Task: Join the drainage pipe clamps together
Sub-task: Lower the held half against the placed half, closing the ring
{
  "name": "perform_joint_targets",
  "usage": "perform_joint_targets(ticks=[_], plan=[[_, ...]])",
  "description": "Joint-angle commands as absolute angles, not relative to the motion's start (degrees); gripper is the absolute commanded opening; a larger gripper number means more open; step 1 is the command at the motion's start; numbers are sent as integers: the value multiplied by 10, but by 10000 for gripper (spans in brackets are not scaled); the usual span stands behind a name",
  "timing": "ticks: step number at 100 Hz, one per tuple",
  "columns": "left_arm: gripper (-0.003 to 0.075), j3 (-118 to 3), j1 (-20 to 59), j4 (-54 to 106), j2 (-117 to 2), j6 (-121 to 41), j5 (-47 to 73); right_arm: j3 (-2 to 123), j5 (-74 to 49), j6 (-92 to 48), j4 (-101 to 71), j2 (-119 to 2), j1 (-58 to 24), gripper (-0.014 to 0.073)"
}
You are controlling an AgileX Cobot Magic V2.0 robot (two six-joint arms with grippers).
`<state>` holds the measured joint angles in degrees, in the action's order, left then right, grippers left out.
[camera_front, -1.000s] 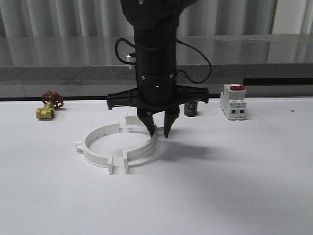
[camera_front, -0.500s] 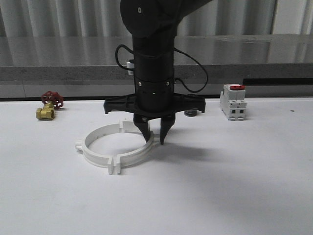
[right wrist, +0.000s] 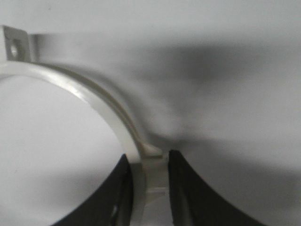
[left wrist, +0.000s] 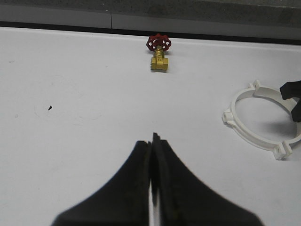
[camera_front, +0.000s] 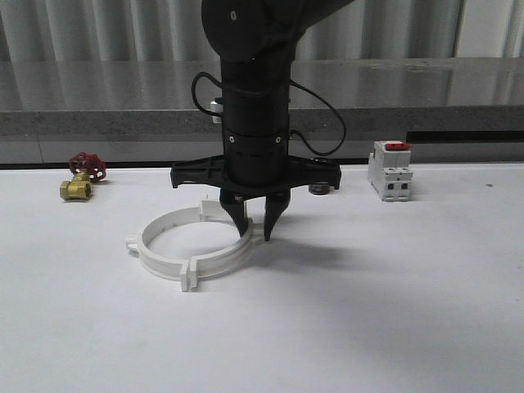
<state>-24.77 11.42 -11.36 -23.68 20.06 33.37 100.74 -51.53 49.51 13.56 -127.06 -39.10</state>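
Two white drainage pipe clamps lie on the table as one ring, the left half [camera_front: 151, 255] and the right half [camera_front: 228, 259]. Their front flanges [camera_front: 190, 280] touch, and the rear flanges [camera_front: 210, 210] sit close together. My right gripper [camera_front: 255, 235] points straight down and is shut on the right half's wall. The right wrist view shows that wall [right wrist: 96, 96] running between the fingers of the right gripper [right wrist: 148, 157], beside a small tab. My left gripper [left wrist: 153, 139] is shut and empty above bare table, well left of the ring [left wrist: 256, 141].
A brass valve with a red handwheel [camera_front: 82, 176] sits at the far left. A white breaker with a red switch [camera_front: 389, 170] stands at the back right, a small dark cylinder [camera_front: 319, 188] near it. A grey ledge [camera_front: 98, 123] borders the table's back.
My right gripper moved left with the right clamp half. The gap at the front flanges closed, and the two halves now meet as a ring.
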Motion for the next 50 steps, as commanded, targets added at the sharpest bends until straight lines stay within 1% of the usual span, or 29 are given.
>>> perform_joint_targets(ticks=[1, 10, 17, 22, 29, 41, 46, 50], plan=[[-20, -262, 113, -116, -240, 200, 289, 1025, -504, 496, 143, -1236, -393, 41], [-21, -262, 113, -116, -240, 200, 289, 1025, -504, 496, 142, -1236, -393, 55], [-20, -262, 113, -116, -240, 200, 289, 1025, -504, 497, 141, -1236, -393, 96], [-20, -262, 113, -116, -240, 200, 289, 1025, -502, 497, 138, -1236, -393, 143], [-20, -262, 113, -116, -240, 200, 289, 1025, -500, 497, 138, -1236, -393, 232], [-21, -262, 113, -116, -240, 200, 289, 1025, -495, 497, 138, -1236, -393, 410], [-20, -262, 113, -116, -240, 200, 289, 1025, -495, 497, 138, -1236, -393, 458], [-20, -262, 113, -116, -240, 200, 289, 1025, -495, 497, 138, -1236, -393, 480]])
